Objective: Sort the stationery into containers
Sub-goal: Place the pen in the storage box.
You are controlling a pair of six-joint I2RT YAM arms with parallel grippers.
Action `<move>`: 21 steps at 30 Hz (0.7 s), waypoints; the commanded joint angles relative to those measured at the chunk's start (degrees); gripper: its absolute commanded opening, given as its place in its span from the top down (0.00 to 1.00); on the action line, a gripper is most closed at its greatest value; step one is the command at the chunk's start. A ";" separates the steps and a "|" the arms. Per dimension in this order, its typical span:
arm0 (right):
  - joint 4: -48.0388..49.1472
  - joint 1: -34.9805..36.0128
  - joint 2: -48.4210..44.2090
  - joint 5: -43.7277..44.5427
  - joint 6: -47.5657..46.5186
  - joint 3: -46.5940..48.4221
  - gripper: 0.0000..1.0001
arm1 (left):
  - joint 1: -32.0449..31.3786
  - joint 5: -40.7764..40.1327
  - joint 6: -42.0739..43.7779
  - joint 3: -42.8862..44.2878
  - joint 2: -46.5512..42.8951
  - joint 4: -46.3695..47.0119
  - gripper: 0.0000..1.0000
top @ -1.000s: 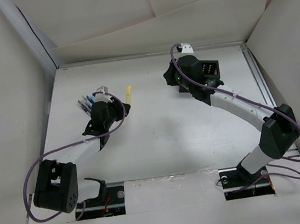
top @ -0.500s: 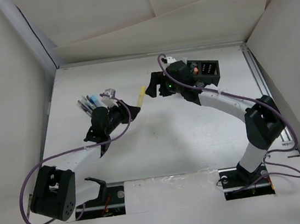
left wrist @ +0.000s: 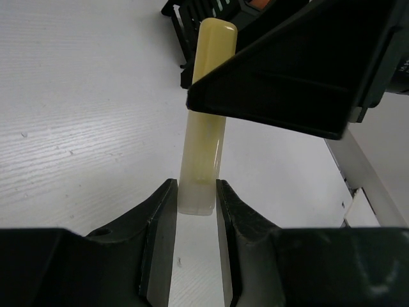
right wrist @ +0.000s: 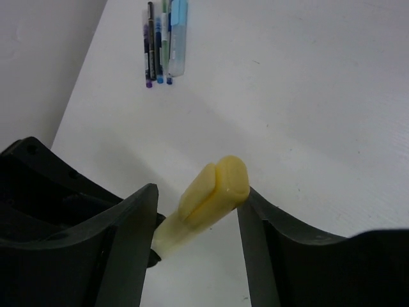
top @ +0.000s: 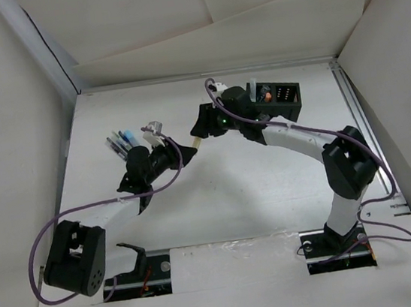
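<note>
My left gripper (left wrist: 195, 192) is shut on the lower end of a pale yellow marker (left wrist: 206, 115), which sticks out towards the right arm near the table's middle back (top: 197, 141). My right gripper (right wrist: 198, 192) straddles the marker's cap end (right wrist: 214, 188), open: its right finger touches the cap and a gap shows at the left finger. Several blue, dark and light blue pens (right wrist: 163, 41) lie bundled on the table at the back left (top: 122, 142). The black organizer box (top: 282, 94) stands at the back right, behind the right arm.
White board walls close in the table on the left, back and right. A metal rail (top: 361, 125) runs along the right edge. Purple cables (top: 49, 234) loop beside the left arm's base.
The right arm swung left from the organizer box to the yellow marker, its jaws now spread around the cap. The left gripper carried the marker a little right and forward.
</note>
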 commanded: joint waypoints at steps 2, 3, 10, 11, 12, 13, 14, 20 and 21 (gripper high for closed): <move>4.65 -0.58 1.87 -3.21 1.31 3.27 0.51 | 0.01 2.83 -0.51 0.15 1.15 4.19 1.00; 5.17 -0.58 1.87 -2.52 1.31 3.27 0.54 | -0.77 2.83 -0.51 0.15 1.15 4.19 1.00; 5.70 -1.11 1.17 0.47 1.31 2.57 0.98 | -2.28 1.94 0.10 1.29 1.68 4.19 0.92; 5.70 -1.63 1.16 1.96 1.31 2.04 0.99 | -2.28 1.95 0.10 1.29 1.68 4.19 0.84; 5.70 -1.64 -0.23 2.84 1.31 1.52 1.00 | -2.28 1.95 0.10 1.29 1.68 4.19 0.76; 5.70 -3.03 -0.94 4.16 1.31 1.51 1.00 | -2.28 1.95 0.10 1.29 1.16 3.67 0.61; 5.70 -3.74 -1.56 4.69 0.79 1.51 1.00 | -2.28 1.34 0.10 1.29 1.15 3.66 0.56; 3.43 -11.73 -6.83 11.88 -2.64 2.04 1.00 | -2.28 0.72 0.63 1.29 -1.21 2.08 0.37; 2.72 -13.92 -7.62 17.82 -3.43 2.91 1.00 | -2.28 0.72 0.63 1.29 -1.22 1.56 0.37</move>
